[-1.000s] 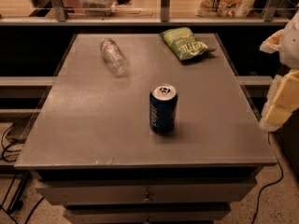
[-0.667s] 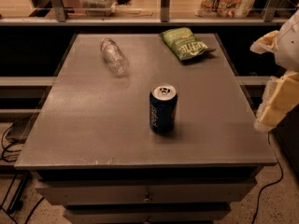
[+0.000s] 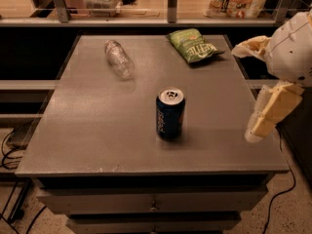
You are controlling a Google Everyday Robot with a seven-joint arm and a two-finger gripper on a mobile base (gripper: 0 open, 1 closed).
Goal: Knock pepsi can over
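Observation:
The pepsi can (image 3: 170,113) is dark blue with a silver top and stands upright near the middle of the grey table (image 3: 97,130), a little towards its front. My gripper (image 3: 243,92) is at the right edge of the table, to the right of the can and well apart from it. Its two pale fingers are spread wide with nothing between them: one finger (image 3: 251,47) points left above, the other finger (image 3: 270,112) hangs lower over the table's right edge.
A clear plastic bottle (image 3: 119,58) lies on its side at the back left of the table. A green chip bag (image 3: 193,45) lies at the back right. A shelf with a rail (image 3: 168,4) runs behind the table. Drawers (image 3: 153,204) sit below the front edge.
My gripper has moved a little to the left, in over the table's right edge. The can, bottle and bag have not moved.

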